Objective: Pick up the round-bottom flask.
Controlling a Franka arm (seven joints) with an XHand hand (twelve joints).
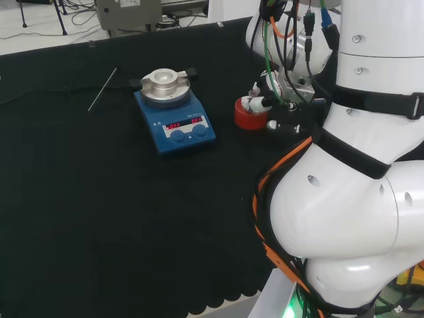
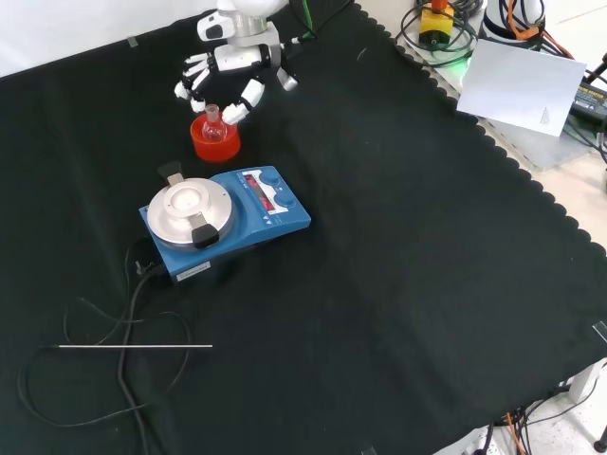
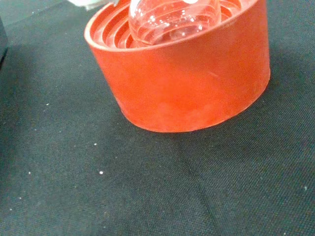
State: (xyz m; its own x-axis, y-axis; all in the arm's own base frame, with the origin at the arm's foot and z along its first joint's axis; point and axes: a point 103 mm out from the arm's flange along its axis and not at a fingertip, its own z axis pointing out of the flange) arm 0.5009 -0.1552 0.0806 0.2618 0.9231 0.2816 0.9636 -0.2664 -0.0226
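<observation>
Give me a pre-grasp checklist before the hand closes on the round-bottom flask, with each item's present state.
1. Round-bottom flask seated in its red ribbed stand: ok, the wrist view shows the bulb resting in the ribs.
2. Flask upright, neck up: ok in the front view.
3. Hand near the neck with fingers spread: ok, not yet curled round it.
4. Contact between fingers and glass: cannot tell.
5. Blue hotplate stirrer apart from the stand: ok, a strip of cloth shows between them.
6. Thin metal rod away from the hand's working area: ok, it lies far across the cloth.
</observation>
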